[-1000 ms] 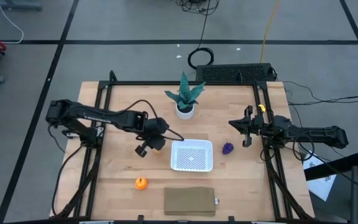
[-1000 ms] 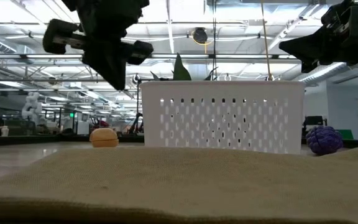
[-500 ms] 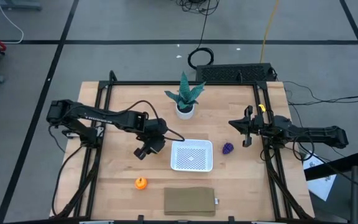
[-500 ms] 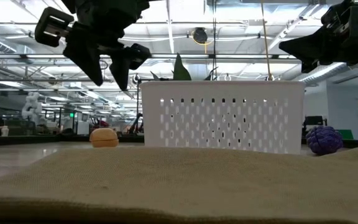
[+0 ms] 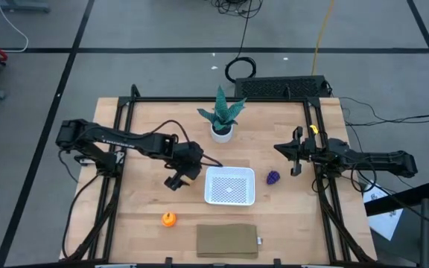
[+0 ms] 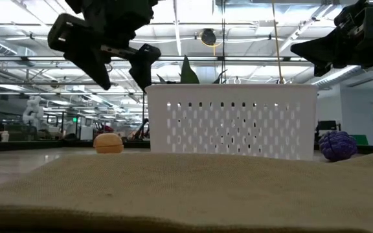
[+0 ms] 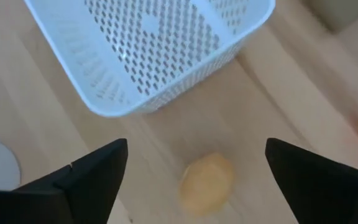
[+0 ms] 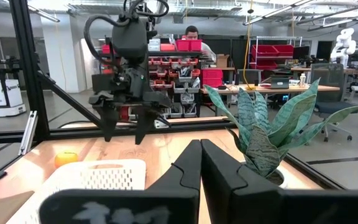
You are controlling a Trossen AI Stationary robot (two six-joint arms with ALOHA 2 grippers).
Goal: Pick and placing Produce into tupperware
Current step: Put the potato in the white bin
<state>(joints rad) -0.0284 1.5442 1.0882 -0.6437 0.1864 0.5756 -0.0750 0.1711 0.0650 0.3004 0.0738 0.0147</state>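
Hovering our left gripper (image 7: 191,163), fingers spread, above the tan produce (image 7: 206,183); it looks light and smooth, likely best pinched across its middle. Our right gripper (image 8: 201,163) waits closed.

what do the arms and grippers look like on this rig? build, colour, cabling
Both arms are dark, nearly black, slim jointed links. The left gripper has two blocky dark fingers tapering to wedge tips, and a black cable loops along that arm. The right gripper has matching dark fingers, with a small yellow marking near its wrist. No other markings are legible.
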